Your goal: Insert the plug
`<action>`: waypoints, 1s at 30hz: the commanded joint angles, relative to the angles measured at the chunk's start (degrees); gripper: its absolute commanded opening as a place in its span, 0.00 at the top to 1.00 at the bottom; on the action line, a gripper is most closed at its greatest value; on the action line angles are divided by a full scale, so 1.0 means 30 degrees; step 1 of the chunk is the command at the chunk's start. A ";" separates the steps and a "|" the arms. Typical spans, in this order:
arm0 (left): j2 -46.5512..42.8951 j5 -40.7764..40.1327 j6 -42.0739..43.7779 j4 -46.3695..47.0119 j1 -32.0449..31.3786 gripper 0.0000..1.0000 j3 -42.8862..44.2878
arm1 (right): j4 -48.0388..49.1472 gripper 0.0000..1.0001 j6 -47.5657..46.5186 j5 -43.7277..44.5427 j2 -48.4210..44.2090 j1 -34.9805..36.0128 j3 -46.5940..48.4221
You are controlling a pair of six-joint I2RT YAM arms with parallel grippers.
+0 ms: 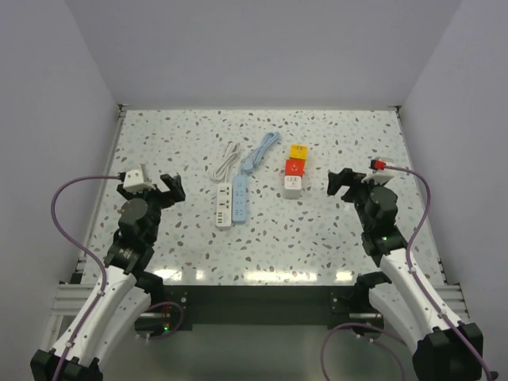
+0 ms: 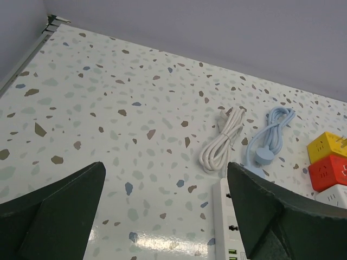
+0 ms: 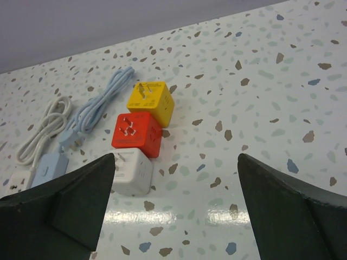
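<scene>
A round blue plug [image 2: 264,157] is seen lying flat on the counter [image 1: 357,143] at the near end of its coiled blue cord [image 1: 260,152], just beyond the far end of the blue power strip [image 1: 240,202]. It is not seated in any socket. A white power strip [image 1: 224,205] lies alongside the blue one, touching or nearly so, with a coiled white cord [image 1: 229,159] beyond it.

To the right, three cube adapters are lined up in a row running away from the arms: a white cube [image 3: 133,172] nearest, a red cube [image 3: 136,131] in the middle and a yellow cube [image 3: 152,100] farthest. No brand or writing can be read on any of them. Metal prongs stand up from the red cube's face, and what may be metal prongs are seen on the yellow cube, though the view is too small to be sure.

The left arm [image 1: 131,238] is held well above the counter's left side, wrist pointed towards the strips. The left jaws are spread wide and hold nothing. The right arm [image 1: 389,238] is posed likewise on the right, facing the cubes. The right jaws are also spread wide and hold nothing. Both are well apart from the plug.
</scene>
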 commanded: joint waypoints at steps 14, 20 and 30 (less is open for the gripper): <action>0.1105 0.2350 0.0085 0.0939 -0.0048 0.00 0.0230 | -0.1205 0.02 -0.0211 -0.0983 0.3130 0.0082 0.1796; 0.2363 0.5049 -0.0002 0.3082 -0.0282 0.00 -0.0415 | -0.1615 0.02 -0.0416 -0.0579 0.5912 0.1454 0.3054; 0.3625 0.5988 -0.0061 0.4313 -0.0868 0.00 -0.0474 | -0.0327 0.02 -0.0358 0.1063 1.0750 0.4739 0.4960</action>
